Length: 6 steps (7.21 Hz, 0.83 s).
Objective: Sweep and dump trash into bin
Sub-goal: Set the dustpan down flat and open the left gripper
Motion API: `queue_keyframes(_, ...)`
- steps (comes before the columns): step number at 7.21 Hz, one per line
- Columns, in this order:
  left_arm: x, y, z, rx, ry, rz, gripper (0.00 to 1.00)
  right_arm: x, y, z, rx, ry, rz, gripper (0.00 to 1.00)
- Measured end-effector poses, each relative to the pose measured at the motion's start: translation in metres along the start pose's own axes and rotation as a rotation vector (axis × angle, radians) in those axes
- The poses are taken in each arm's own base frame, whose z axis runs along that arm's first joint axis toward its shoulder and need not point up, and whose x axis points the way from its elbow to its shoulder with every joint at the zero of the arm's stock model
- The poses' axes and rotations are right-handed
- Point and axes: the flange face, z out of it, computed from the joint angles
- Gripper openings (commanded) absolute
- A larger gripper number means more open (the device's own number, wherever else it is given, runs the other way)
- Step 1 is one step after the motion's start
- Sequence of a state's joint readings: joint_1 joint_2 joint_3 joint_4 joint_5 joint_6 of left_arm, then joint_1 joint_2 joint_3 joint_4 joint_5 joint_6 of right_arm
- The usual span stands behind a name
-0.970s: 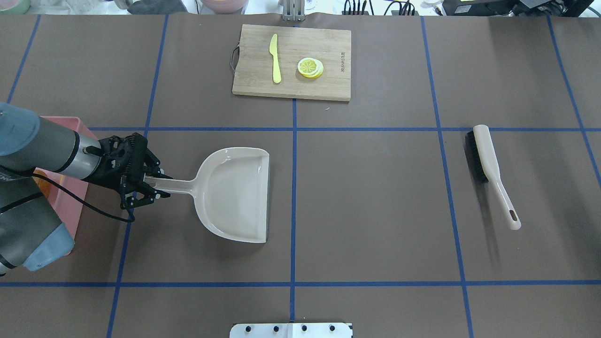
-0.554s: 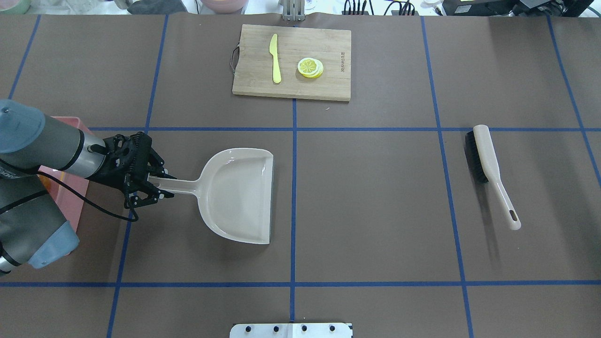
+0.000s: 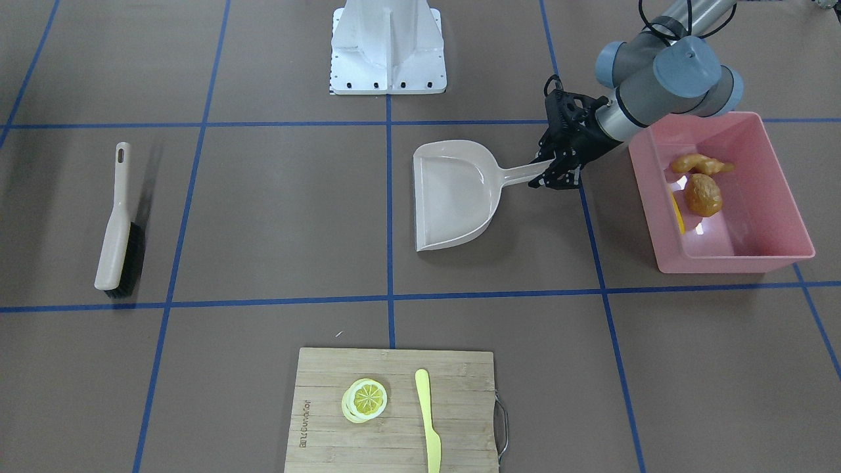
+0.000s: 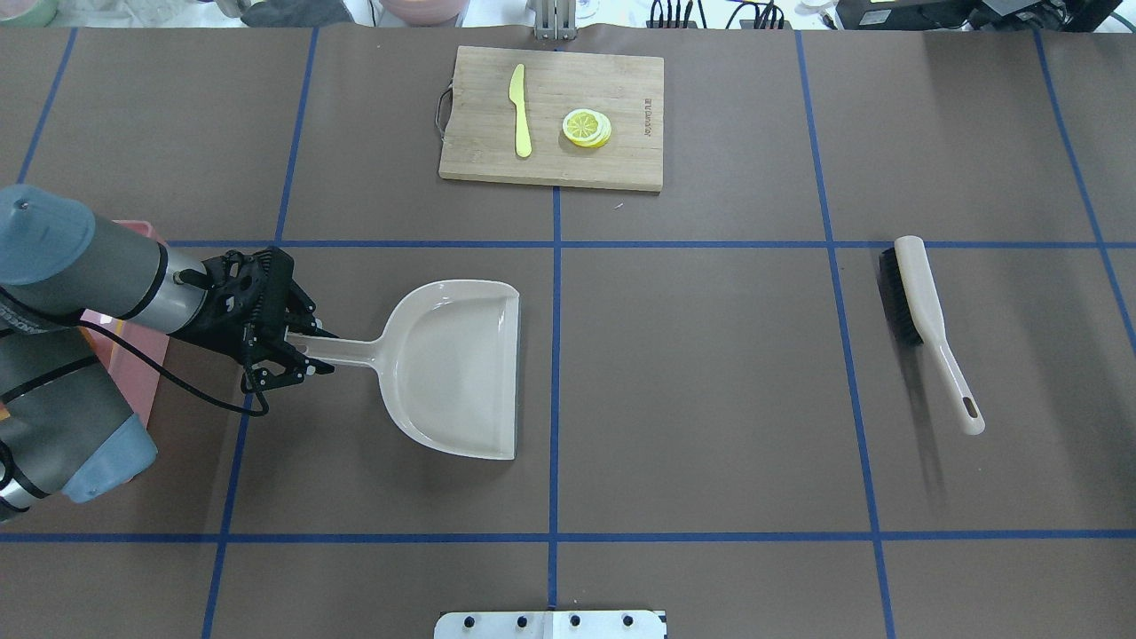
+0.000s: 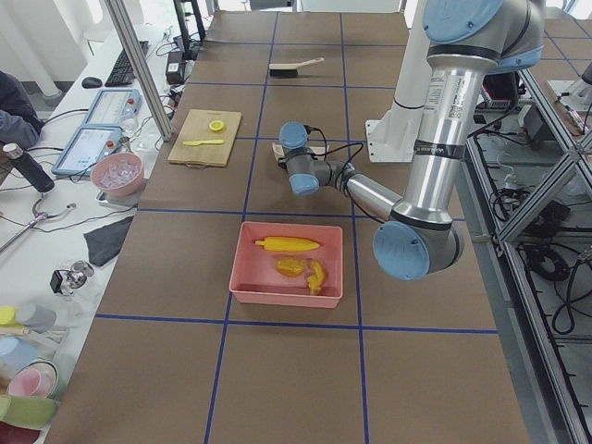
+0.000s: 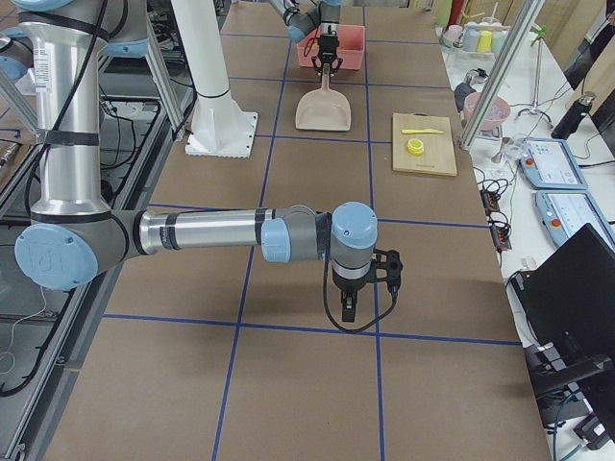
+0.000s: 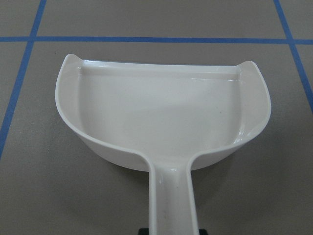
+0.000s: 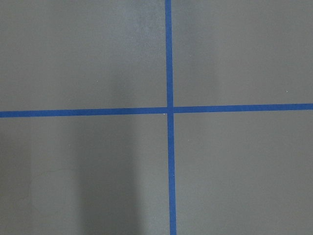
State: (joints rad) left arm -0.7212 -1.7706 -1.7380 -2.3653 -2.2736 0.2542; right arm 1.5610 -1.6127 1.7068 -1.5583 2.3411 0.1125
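In the overhead view the left arm (image 4: 62, 257) hides most of the pink bin (image 3: 736, 263); the front-facing view shows it whole. Near it, the beige dustpan (image 4: 461, 373) has its handle clamped in the left gripper (image 4: 306, 351). The right gripper (image 6: 357, 293) shows only from the side, so I cannot tell how its jaws stand. Inside the bin lie the corn cob (image 5: 287, 244), a sliver from the front but full-length in the left side view, the potato (image 3: 703, 195) and the ginger root (image 3: 702, 163).

The overhead camera looks down from behind the robot (image 3: 387, 46); the front camera faces the robot; both show the dustpan (image 4: 457, 373); the left wrist camera sees it near; end cameras look along the table (image 6: 288, 403), one over the bin (image 5: 277, 297).
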Motion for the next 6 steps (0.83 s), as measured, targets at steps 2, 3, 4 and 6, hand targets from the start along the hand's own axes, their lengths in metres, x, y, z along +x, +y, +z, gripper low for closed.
queue_keyframes(2,0.0,-0.0002,0.001,0.002,0.016,-0.013,0.44,0.001,0.0012,0.0014,-0.002,-0.001,0.001,1.0)
queue_keyframes(3,-0.0003,0.0008,0.0019,0.001,0.019,-0.013,0.98,0.0012,0.0014,0.0019,-0.002,-0.002,0.001,1.0)
queue_keyframes(4,-0.0007,0.0012,0.0019,0.001,0.019,-0.012,0.99,0.0014,0.0016,0.0023,-0.002,-0.004,0.001,1.0)
queue_keyframes(6,-0.0019,0.0012,0.0004,0.003,0.015,-0.012,0.98,0.0017,0.0019,0.0027,-0.003,-0.005,0.002,1.0)
